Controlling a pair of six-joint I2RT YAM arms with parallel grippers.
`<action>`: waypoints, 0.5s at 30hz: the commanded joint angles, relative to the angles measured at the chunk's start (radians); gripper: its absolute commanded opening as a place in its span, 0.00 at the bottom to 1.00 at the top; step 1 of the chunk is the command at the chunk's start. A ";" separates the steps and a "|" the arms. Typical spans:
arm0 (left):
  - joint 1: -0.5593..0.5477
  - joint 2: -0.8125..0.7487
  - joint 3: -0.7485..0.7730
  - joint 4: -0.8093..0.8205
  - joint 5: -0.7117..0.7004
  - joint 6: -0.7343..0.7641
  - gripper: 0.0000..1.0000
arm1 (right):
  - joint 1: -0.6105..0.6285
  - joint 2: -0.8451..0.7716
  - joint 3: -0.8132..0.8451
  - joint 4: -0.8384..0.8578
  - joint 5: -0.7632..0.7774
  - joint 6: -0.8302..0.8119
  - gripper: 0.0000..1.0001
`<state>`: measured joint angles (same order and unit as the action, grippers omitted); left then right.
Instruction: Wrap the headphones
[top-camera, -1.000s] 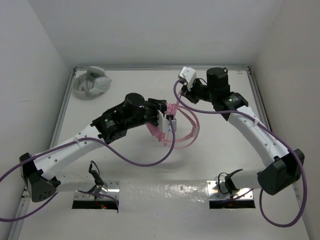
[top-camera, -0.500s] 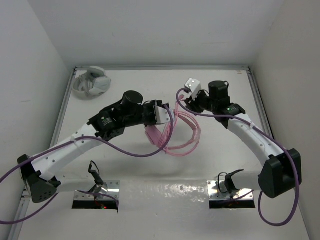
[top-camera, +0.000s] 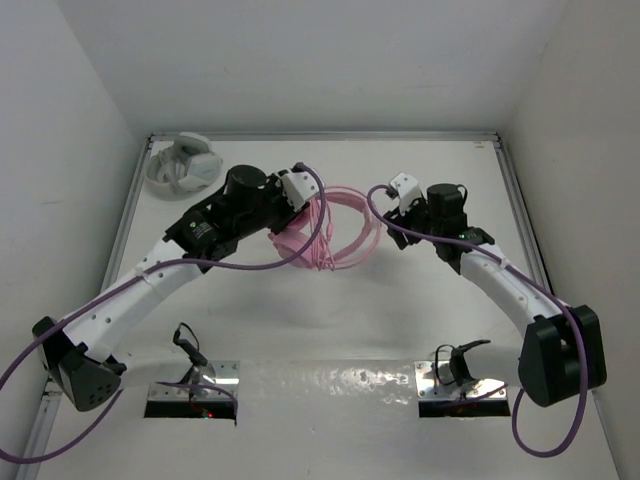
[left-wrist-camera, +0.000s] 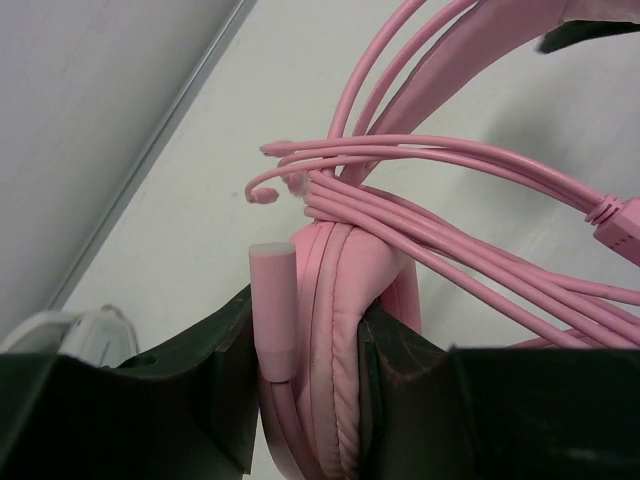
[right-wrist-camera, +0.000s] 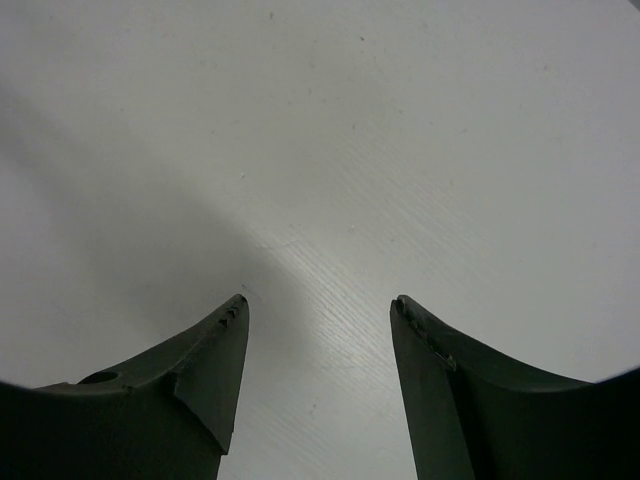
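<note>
Though unclear from above, L tool (left-wrist-camera: 310, 335) tight on headphones (left-wrist-camera: 338, 285) per wrist cam.

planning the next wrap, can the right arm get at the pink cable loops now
Probably yes: the right gripper is open and empty, and the cable loops sit close beside it with nothing between. Its camera shows only table, so it must turn.

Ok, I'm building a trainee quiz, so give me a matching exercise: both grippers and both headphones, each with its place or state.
1 left gripper; 2 right gripper; 3 pink headphones; 4 grey-white headphones.
A far left corner of the table; B open above the table; C cable gathered in loops; D shut on an earcup.
Pairs: 1-D, 2-B, 3-C, 4-A.
</note>
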<state>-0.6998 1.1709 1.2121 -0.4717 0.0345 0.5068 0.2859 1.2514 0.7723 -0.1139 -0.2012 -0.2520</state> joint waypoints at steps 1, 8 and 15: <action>0.037 -0.007 0.053 0.073 -0.113 -0.073 0.00 | -0.010 -0.040 -0.027 0.078 0.032 0.056 0.59; 0.212 0.007 0.012 0.100 -0.225 -0.079 0.00 | -0.011 -0.093 -0.074 0.108 0.036 0.099 0.60; 0.433 0.016 -0.016 0.130 -0.223 -0.125 0.00 | -0.010 -0.145 -0.113 0.155 0.036 0.132 0.60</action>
<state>-0.3340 1.2003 1.1870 -0.4644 -0.1738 0.4358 0.2771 1.1389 0.6678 -0.0277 -0.1677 -0.1555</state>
